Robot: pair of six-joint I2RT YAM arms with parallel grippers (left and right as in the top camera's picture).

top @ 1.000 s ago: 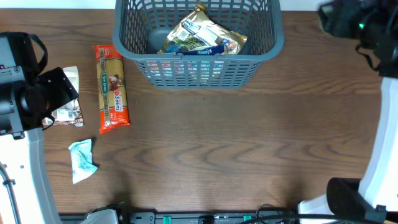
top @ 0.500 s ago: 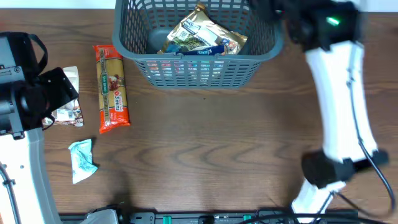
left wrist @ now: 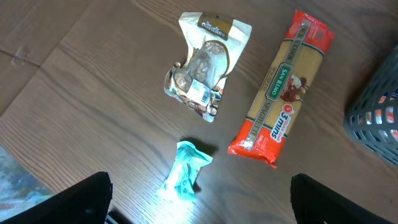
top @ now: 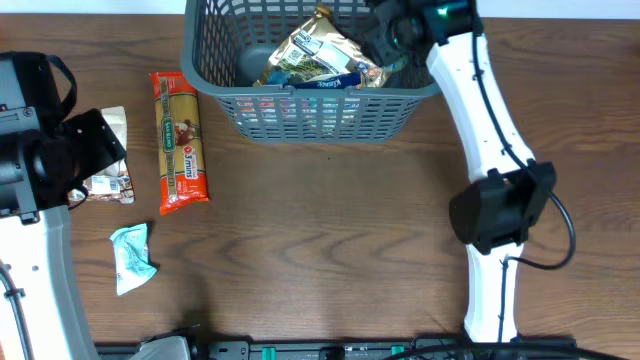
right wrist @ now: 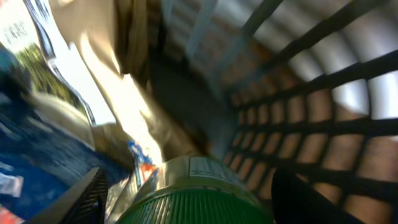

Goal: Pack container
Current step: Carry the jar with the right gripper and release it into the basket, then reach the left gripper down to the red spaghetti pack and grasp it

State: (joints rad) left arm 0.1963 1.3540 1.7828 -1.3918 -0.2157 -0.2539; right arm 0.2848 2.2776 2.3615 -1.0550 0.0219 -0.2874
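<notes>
The dark grey lattice container (top: 322, 112) stands at the back middle of the table. A gold and blue packet (top: 322, 55) lies inside it. My right gripper (top: 385, 35) is down inside the container at its right side. In the right wrist view it (right wrist: 186, 202) is shut on a jar with a ribbed green lid (right wrist: 193, 199), with the container's slotted wall (right wrist: 298, 93) beside it and the packet (right wrist: 68, 74) to the left. My left gripper (left wrist: 199, 205) is open and empty, held above a brown and white pouch.
On the table left of the container lie a long red and yellow pasta packet (top: 180, 140), the brown and white pouch (top: 112, 160) and a teal packet (top: 130, 258). The left arm (top: 40, 160) stands at the left edge.
My right arm has swung from the far right corner over to the container and lowered its gripper inside. The left arm and the loose packets have not moved.
</notes>
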